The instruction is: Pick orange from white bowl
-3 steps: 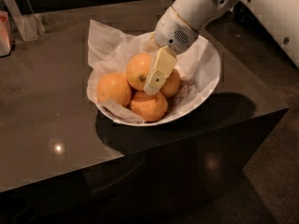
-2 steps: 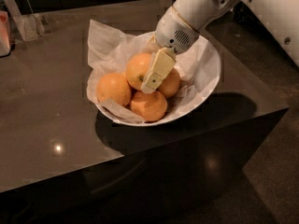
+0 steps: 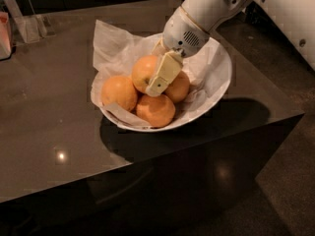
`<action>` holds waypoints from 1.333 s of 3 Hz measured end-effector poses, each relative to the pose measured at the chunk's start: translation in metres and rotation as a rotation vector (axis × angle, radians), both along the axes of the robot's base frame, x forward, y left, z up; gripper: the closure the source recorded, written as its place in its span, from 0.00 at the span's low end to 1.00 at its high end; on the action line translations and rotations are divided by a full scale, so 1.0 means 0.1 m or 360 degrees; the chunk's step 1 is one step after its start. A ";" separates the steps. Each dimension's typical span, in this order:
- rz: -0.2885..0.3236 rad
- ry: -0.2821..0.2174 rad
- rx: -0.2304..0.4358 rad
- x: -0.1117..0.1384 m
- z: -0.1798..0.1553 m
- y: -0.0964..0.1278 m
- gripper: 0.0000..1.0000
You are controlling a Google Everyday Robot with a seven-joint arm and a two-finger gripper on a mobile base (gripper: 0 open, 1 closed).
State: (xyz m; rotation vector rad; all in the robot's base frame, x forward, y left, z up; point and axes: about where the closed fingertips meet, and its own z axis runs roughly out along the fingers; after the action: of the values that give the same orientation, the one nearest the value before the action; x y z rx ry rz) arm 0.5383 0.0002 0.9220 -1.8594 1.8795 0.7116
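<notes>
Grasp step: gripper (image 3: 151, 77) down in white bowl (image 3: 224, 77), closing on top orange (image 3: 139, 70). Next: lift straight up w/o snagging paper liner (image 3: 110, 41) or nudging neighbour oranges (image 3: 119, 92).

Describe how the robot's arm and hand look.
The arm is glossy white and rounded, with small dark dots on its casing. Its wrist is a white drum with a vent grille and tan ring. The hand, in the bowl against the top orange, is pale cream-yellow, flat and blocky. No cables show.
</notes>
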 end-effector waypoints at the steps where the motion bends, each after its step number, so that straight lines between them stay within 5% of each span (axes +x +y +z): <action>1: 0.0000 0.0000 0.0000 0.00 0.00 0.00 0.89; 2: -0.0005 -0.0078 -0.0011 -0.03 0.12 0.01 1.00; 4: -0.0092 -0.0320 0.0040 -0.56 0.53 -0.27 1.00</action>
State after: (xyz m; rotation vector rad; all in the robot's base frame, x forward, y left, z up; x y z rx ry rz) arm 0.4818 -0.0266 0.9754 -1.7816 1.7797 0.5068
